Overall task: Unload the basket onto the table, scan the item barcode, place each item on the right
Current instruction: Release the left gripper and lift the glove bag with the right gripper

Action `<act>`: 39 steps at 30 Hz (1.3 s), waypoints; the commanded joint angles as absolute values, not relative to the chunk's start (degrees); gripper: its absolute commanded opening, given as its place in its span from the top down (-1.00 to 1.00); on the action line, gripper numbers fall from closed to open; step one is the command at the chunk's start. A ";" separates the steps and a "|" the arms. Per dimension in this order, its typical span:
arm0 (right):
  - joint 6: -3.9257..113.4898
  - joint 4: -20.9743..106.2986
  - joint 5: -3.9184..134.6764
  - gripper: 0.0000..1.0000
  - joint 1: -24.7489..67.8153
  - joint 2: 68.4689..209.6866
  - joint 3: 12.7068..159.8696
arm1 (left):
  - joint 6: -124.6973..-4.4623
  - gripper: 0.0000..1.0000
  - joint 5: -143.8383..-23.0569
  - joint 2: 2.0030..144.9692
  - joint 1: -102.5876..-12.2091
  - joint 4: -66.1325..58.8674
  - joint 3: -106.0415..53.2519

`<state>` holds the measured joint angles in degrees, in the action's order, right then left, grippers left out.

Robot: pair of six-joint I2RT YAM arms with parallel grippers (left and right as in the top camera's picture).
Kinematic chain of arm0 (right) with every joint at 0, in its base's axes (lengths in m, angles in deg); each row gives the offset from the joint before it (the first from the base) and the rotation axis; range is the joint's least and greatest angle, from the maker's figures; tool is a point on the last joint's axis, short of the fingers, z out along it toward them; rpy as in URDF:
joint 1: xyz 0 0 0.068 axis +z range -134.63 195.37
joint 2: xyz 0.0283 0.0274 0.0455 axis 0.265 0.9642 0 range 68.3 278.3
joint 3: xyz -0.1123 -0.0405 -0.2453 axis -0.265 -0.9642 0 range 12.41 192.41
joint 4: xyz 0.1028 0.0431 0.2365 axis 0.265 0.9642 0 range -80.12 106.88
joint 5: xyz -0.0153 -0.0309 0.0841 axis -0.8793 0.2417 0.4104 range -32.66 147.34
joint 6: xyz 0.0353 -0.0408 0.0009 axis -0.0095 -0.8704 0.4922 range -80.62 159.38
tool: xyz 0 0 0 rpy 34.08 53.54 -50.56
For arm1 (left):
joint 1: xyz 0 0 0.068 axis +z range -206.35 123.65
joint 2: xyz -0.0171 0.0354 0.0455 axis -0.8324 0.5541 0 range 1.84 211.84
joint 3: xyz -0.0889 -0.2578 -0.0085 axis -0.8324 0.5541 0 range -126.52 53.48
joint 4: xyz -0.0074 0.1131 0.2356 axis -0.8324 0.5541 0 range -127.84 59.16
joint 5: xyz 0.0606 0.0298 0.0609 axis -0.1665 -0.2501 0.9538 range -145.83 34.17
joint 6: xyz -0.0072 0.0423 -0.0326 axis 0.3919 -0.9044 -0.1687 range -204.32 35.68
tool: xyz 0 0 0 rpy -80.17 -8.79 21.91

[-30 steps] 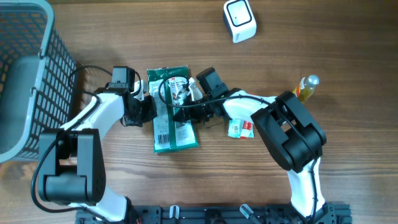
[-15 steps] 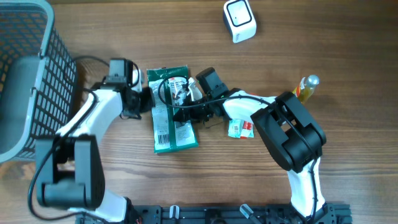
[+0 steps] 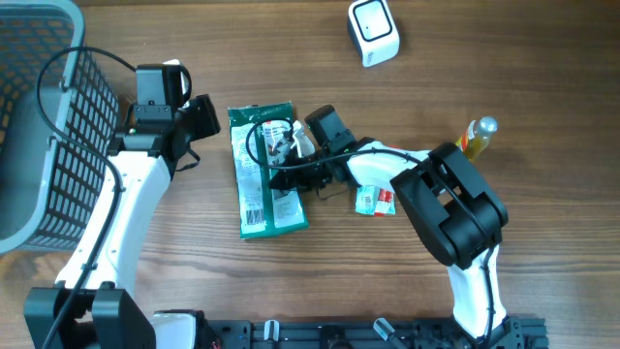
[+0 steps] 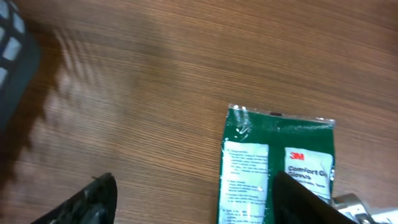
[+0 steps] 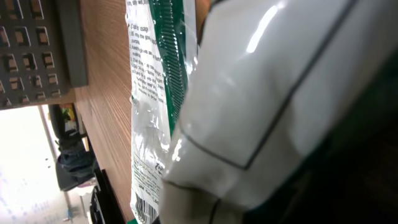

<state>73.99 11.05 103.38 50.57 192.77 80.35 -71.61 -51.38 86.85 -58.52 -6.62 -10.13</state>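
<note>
Reads "3M Comfort" on green packet (image 4: pixel 277 165); left gripper (image 4: pixel 196 194), jaws apart, above bare table (image 4: pixel 155 62) left of it; right gripper (image 3: pixel 281 177), jaws together, atop packet.

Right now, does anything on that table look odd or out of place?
Mildly: the green packet lies slightly askew, crinkled under the right hand, far from the white scanner. Nothing looks spilled or broken.

You have bare table (image 3: pixel 242 48) along the far edge, between the grey mesh basket (image 3: pixel 68 145) on the left and the white scanner (image 3: pixel 373 32). The left claw (image 4: pixel 199 202) hangs over an open strip between the basket and the green package (image 3: pixel 254 194). The right arm (image 3: pixel 378 165) lies across that package, blocking the right side, where a small packet (image 3: pixel 373 200) and a bottle (image 3: pixel 477 136) also stand.
</note>
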 commanded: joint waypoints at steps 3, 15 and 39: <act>71.81 11.31 99.88 0.92 50.85 194.26 79.35 | -71.93 -1.00 -48.24 86.96 -56.23 -6.35 -10.61; 50.85 26.32 90.02 0.91 50.66 171.26 79.35 | -71.93 -1.00 -48.24 86.96 -55.81 -5.28 -10.61; 49.97 33.58 91.90 0.92 44.58 168.79 79.35 | -71.93 -1.00 -48.24 86.96 -55.81 -5.30 -10.59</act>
<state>49.82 33.30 89.26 44.82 169.34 79.28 -71.63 -48.78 86.90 -56.05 -5.22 -10.13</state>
